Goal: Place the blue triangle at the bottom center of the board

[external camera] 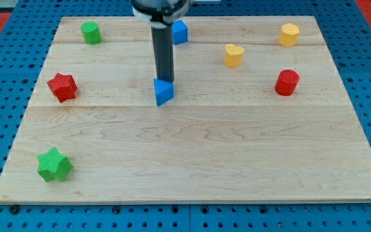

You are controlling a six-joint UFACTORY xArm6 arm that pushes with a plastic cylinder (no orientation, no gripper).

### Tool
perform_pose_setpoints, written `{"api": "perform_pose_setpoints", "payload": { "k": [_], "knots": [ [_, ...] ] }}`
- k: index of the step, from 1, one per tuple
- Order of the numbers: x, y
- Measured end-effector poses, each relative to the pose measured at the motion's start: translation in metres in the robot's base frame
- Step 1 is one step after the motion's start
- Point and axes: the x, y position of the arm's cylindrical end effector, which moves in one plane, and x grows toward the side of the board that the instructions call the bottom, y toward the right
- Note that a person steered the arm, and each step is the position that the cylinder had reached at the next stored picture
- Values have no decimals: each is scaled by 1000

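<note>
The blue triangle (163, 92) lies on the wooden board (192, 161), a little left of centre and above the board's middle. My rod comes down from the view's top, and my tip (165, 80) sits right at the triangle's top edge, touching or nearly touching it. The bottom centre of the board is well below the triangle.
A blue cube (180, 31) sits at the top behind the rod. A green cylinder (91, 32) is top left, a red star (62, 87) at left, a green star (55, 165) bottom left. A yellow heart (234, 55), a yellow hexagon (289, 34) and a red cylinder (287, 82) are at right.
</note>
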Motion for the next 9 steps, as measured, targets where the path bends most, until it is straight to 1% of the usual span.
{"api": "perform_pose_setpoints", "payload": {
  "k": [1, 2, 3, 4, 5, 6, 7, 8, 9],
  "knots": [
    [-28, -1],
    [-24, -29],
    [46, -7],
    [85, 31],
    [48, 31],
    [27, 40],
    [77, 55],
    [113, 55],
    [101, 63]
  ]
}}
